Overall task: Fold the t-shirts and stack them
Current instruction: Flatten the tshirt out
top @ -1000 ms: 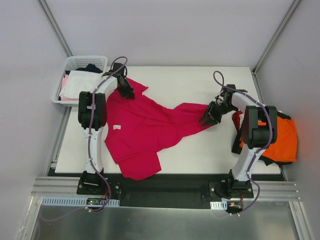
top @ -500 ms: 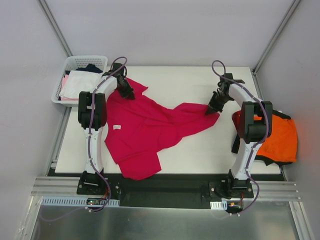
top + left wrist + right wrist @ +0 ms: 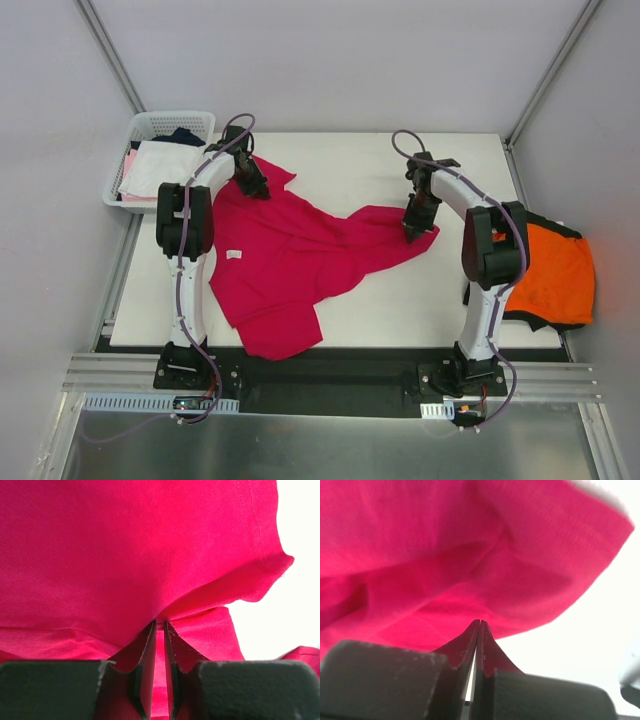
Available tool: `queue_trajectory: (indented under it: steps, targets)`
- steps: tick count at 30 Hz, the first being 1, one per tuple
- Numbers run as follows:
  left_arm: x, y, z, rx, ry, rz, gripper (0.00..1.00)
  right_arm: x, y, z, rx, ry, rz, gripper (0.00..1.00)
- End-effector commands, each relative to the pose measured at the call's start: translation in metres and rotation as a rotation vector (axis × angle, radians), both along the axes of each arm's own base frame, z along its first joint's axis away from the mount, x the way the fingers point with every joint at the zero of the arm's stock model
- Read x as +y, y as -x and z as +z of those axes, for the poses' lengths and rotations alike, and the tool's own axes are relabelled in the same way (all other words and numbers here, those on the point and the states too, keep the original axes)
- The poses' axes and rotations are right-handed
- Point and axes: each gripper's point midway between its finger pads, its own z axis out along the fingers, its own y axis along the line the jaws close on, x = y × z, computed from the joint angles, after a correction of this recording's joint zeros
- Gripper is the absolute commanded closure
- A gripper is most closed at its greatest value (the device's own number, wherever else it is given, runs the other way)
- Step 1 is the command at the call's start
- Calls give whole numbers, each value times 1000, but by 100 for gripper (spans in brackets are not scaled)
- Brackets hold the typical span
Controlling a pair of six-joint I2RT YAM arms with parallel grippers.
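Currently basket (image 3: pixel 172 116) holds white, pink garments (image 3: pixel 160 165); left pincer (image 3: pixel 160 624) grips crimson shirt (image 3: pixel 290 255) (right pincer (image 3: pixel 479 622) clenched).

Plain crimson-magenta t-shirt (image 3: pixel 285 262), bright orange t-shirt (image 3: pixel 555 275), white mesh basket (image 3: pixel 172 118)

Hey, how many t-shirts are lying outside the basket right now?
3. A crimson t-shirt is spread on the table, an orange t-shirt lies past its right edge, and a black one peeks out under the orange. More may be hidden.
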Motion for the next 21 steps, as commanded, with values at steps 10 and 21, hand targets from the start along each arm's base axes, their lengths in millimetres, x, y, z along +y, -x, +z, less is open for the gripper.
queue_trajectory:
  steps: [10, 21]
  targets:
    - [8, 7, 2, 19, -11, -29, 88, 37, 11, 0, 30, 109, 60, 99]
    - [7, 9, 0, 25, -9, -31, 88, 49, 27, -19, 84, 43, 30, 99]
